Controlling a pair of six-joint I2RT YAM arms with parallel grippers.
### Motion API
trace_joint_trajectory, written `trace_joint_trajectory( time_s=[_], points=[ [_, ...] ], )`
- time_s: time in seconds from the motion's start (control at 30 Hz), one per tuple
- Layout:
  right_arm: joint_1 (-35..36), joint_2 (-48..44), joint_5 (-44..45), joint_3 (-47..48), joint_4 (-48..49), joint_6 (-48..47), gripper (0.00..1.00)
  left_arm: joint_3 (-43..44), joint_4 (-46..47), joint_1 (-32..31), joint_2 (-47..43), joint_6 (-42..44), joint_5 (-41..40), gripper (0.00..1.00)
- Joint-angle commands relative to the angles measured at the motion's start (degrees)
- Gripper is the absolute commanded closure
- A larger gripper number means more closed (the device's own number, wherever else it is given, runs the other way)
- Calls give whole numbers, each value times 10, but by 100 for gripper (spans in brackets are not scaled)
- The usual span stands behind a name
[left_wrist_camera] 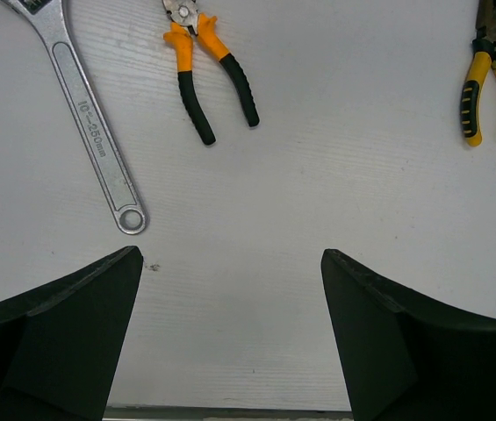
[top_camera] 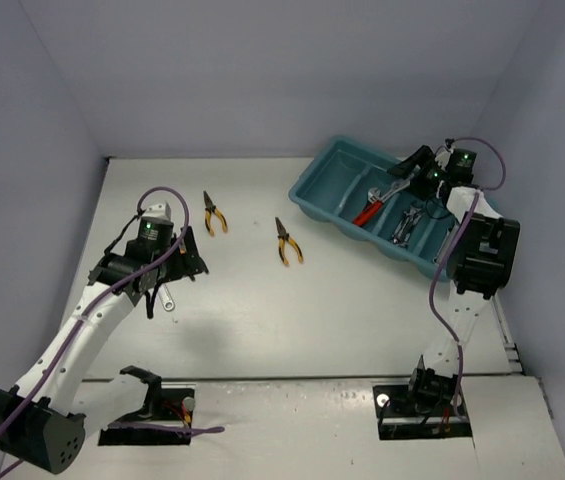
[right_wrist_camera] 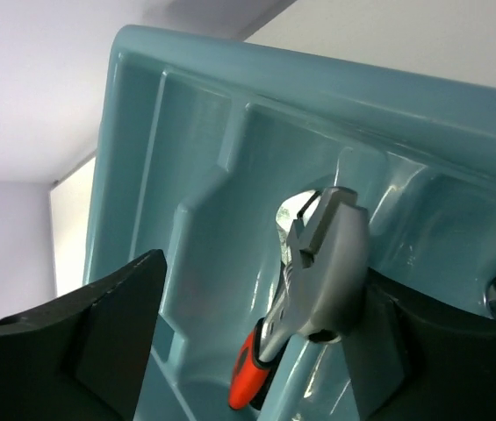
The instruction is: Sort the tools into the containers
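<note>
The teal-blue tray stands at the far right. A red-handled adjustable wrench lies in one middle compartment and silver wrenches in the one to its right. My right gripper is open over the tray. In the right wrist view my right gripper has the red-handled wrench leaning against its right finger, unclamped, over the tray. My left gripper is open and empty above the table. A silver adjustable wrench, orange-handled pliers and yellow-handled pliers lie beyond my left gripper.
In the top view the silver wrench lies just beside the left gripper, and the two pliers lie mid-table. Grey walls close the table at the left, back and right. The arm bases sit at the near edge.
</note>
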Motion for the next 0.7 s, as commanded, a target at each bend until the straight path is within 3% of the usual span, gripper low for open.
trace_joint_trajectory(
  time_s=[0.0,0.43,0.67],
  points=[
    [15,-15,-8,55,10,-29,23,6,5,6,5,4,-8,19],
    [71,-53,130,94,-118,-144,15,5,-22,14,7,-8,-29,19],
    [77,-106,211,53,-141,-159,14,2,-41,21,16,-17,-36,19]
  ],
)
